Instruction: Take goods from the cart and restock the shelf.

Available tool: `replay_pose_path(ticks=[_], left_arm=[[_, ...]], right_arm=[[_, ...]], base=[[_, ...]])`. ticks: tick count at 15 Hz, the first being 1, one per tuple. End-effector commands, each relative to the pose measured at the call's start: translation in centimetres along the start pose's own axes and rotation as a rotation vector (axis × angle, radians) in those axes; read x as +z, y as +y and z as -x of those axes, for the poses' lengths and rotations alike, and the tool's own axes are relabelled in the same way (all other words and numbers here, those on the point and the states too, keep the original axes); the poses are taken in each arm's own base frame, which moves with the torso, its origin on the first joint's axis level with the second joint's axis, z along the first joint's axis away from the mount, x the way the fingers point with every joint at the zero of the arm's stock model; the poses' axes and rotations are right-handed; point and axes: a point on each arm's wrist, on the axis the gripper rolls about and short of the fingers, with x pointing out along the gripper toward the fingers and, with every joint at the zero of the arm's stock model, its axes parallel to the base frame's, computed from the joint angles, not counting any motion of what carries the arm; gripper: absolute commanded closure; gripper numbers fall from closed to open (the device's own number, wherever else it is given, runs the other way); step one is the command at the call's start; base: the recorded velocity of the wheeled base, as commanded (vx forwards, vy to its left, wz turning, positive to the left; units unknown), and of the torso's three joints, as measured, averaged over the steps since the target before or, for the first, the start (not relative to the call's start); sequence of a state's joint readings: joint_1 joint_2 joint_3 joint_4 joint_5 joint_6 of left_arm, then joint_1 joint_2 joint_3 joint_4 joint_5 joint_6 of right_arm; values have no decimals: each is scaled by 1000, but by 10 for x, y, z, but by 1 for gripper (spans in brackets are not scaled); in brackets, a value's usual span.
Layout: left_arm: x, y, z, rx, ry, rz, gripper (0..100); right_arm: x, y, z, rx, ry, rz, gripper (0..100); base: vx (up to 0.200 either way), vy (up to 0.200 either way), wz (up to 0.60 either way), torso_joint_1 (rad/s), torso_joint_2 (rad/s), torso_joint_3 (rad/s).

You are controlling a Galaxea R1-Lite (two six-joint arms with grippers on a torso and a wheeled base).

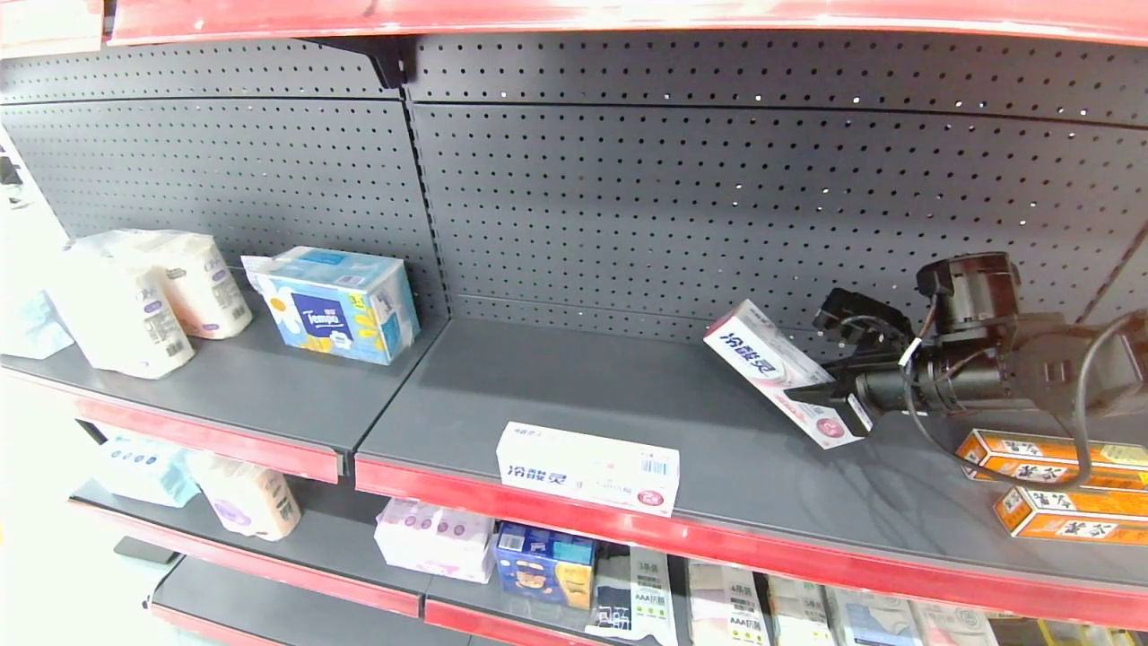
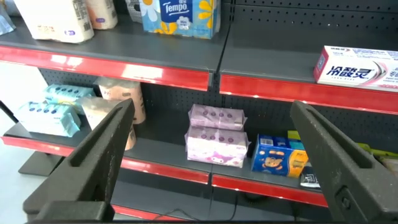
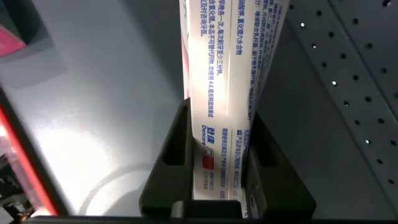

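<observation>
My right gripper (image 1: 830, 399) is shut on a white toothpaste box (image 1: 780, 372), holding it tilted just above the dark shelf board (image 1: 574, 395) near the pegboard back. The right wrist view has that toothpaste box (image 3: 224, 93) clamped between the two black fingers (image 3: 177, 155). A second white toothpaste box (image 1: 587, 468) lies flat at the shelf's front edge, and it reappears as the toothpaste box (image 2: 360, 65) in the left wrist view. My left gripper (image 2: 214, 155) stands open in front of the lower shelves, with nothing between its fingers.
Tissue packs (image 1: 336, 303) and paper rolls (image 1: 134, 292) stand on the left shelf section. Orange boxes (image 1: 1058, 489) lie at the right end. Lower shelves hold pink tissue packs (image 2: 216, 134) and a blue box (image 2: 278, 155). The red shelf lip (image 1: 717, 538) runs along the front.
</observation>
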State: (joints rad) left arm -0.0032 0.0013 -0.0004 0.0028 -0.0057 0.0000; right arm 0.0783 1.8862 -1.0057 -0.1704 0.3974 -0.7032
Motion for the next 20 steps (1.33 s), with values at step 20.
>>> replay_pose_path(ticks=[20], left_arm=[[0, 0, 0, 0, 1, 0, 0]], right_arm=[[54, 8, -67, 121, -45, 86, 100]], base=[[0, 0, 0, 0, 0, 0]])
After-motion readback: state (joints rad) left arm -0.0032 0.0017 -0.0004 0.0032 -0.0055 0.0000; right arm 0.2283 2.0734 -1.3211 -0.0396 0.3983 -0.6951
